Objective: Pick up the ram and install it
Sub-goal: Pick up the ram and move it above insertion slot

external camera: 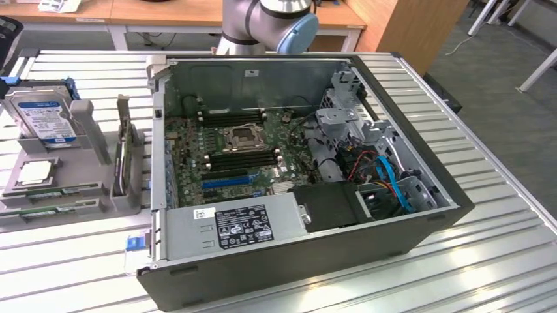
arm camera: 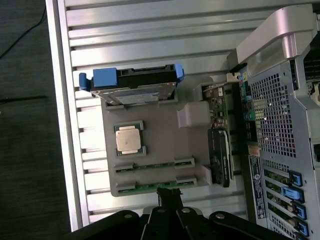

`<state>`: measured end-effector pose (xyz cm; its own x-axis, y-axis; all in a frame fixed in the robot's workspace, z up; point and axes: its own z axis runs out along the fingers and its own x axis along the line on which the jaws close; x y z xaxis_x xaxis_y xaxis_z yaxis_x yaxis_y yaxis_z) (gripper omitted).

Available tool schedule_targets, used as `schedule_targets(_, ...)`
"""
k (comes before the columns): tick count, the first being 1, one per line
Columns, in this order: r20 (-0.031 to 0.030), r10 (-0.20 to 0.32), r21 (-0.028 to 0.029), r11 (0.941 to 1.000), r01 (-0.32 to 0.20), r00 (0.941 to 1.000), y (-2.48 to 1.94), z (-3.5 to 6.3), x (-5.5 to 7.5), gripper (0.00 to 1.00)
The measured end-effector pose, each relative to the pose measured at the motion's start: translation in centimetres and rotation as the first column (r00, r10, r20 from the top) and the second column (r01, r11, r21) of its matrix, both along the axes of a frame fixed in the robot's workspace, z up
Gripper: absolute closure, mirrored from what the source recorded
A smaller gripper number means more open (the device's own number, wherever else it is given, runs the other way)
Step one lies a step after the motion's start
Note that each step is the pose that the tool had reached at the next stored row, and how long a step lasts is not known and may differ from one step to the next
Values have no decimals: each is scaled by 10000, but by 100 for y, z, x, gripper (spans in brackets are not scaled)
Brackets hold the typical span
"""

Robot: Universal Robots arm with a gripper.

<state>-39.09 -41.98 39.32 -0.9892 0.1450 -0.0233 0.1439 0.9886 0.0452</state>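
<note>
Ribbed metal table [arm camera: 150,30], grey tray [arm camera: 165,132], thin green ram [arm camera: 145,187], closed hand [arm camera: 169,194].

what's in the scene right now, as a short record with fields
ram: in the tray's end slot, a second stick in the next slot
gripper: shut, tips high up and well away from the ram, touching nothing
tray: grey, also holds hard drive and cpu
case: open, beside the tray, motherboard exposed
task state: ram not yet picked up
</note>
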Motion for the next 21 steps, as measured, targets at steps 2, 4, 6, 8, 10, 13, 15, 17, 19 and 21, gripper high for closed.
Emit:
schedule_targets(2,0,0,0,10000,0,10000,0,0,0,90)
schedule_targets(4,0,6,0,10000,-6,10000,0,0,0,90)
schedule_targets(6,0,66,0,10000,-66,10000,0,0,0,90)
schedule_targets(8,-1,178,-1,9998,-178,9998,0,0,0,90)
schedule_targets(10,0,345,0,9994,-345,9994,0,0,0,90)
schedule_targets(13,0,661,0,9978,-661,9978,0,0,0,90)
schedule_targets(15,0,894,0,9960,-894,9960,0,0,0,90)
schedule_targets(17,0,1129,0,9936,-1129,9936,0,0,0,90)
schedule_targets(19,0,1368,0,9906,-1368,9906,0,0,0,90)
schedule_targets(21,0,1634,0,9866,-1634,9866,0,0,0,90)
